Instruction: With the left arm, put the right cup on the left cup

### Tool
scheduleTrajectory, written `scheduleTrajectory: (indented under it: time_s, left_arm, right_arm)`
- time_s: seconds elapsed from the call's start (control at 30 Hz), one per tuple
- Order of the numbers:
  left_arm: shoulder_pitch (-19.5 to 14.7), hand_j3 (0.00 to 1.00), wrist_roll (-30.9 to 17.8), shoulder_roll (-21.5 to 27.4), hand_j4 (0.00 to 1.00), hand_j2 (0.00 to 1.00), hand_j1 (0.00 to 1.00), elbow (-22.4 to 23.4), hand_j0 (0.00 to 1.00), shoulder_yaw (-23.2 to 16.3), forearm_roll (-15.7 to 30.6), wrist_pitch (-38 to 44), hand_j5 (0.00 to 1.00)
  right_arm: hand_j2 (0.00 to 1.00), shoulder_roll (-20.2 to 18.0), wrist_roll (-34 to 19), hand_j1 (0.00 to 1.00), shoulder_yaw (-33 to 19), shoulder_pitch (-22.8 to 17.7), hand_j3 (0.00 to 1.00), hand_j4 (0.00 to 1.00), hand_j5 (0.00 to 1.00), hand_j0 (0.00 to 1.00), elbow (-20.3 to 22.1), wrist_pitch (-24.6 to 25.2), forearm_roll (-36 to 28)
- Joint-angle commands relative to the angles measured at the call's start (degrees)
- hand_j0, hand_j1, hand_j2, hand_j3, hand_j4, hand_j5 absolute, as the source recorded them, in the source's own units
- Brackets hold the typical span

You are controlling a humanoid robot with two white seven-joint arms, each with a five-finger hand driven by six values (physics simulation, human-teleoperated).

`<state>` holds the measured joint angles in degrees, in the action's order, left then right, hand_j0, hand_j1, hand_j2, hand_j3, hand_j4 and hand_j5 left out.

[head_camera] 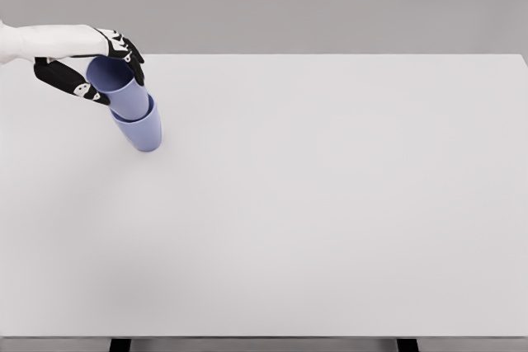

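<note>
Gripping hand: left hand, its arm coming in from the picture's left edge at the table's far left corner.
Fingers: black fingers wrapped around the rim of the upper cup, clamped on it from both sides.
Upper cup: blue, tilted, its base sunk into the lower cup's mouth.
Lower cup: blue, standing on the table, leaning the same way.
Table: white, carrying the nested pair near its far left.
</note>
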<state>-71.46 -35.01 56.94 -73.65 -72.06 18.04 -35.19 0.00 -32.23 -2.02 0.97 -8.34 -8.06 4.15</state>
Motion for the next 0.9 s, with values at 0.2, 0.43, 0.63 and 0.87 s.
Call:
scheduleTrajectory:
  time_s: [0.2,0.43,0.63,0.87]
  left_arm:
    - [0.1,0.59,0.0,-0.2,0.59,0.59,0.59,0.3,0.59,0.2,0.2,0.2,0.59]
    - [0.2,0.63,0.0,-0.2,0.63,0.63,0.63,0.3,0.63,0.2,-0.2,0.2,0.63]
    - [0.3,0.72,0.0,-0.2,0.72,0.72,0.72,0.3,0.72,0.5,-0.5,0.2,0.72]
    - [1.3,1.00,0.0,-0.2,1.00,1.00,1.00,0.3,1.00,1.2,-0.5,0.2,1.00]
  right_arm:
    - [1.00,0.0,0.0,1.00,0.0,0.0,1.00,1.00,1.00,1.00,0.0,0.0,0.1]
    - [1.00,0.0,0.0,1.00,0.0,0.0,1.00,1.00,1.00,1.00,0.0,0.0,0.1]
    - [1.00,0.0,0.0,1.00,0.0,0.0,1.00,1.00,1.00,1.00,0.0,0.0,0.1]
    - [1.00,0.0,0.0,1.00,0.0,0.0,1.00,1.00,1.00,1.00,0.0,0.0,0.1]
